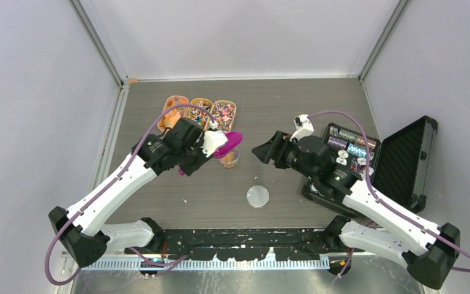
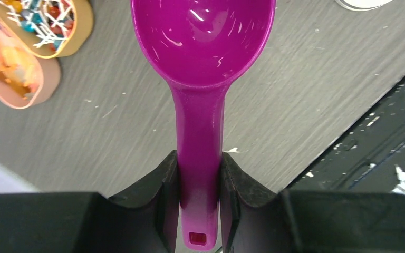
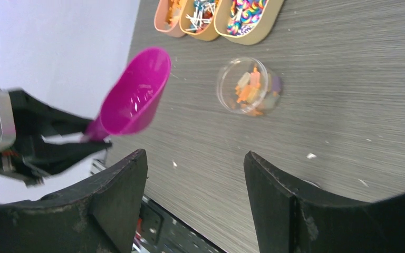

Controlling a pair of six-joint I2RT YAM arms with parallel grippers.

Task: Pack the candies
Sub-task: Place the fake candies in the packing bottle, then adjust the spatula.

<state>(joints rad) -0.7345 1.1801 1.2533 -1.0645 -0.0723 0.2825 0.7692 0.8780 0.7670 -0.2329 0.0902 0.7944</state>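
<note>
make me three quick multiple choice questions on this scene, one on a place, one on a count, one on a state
1. Where is the clear cup with a few candies? A) inside a tray B) on the table, on the near side of the trays C) held in the air
2. How many trays stand in the row? A) two B) five C) three
3. The magenta scoop is: A) clamped by the left fingers, bowl empty B) lying on the table C) heaped with candies
Answers: 1 B, it sits on bare tabletop short of the trays; 2 C, three lie side by side; 3 A, the fingers grip its handle and nothing shows in the bowl.
</note>
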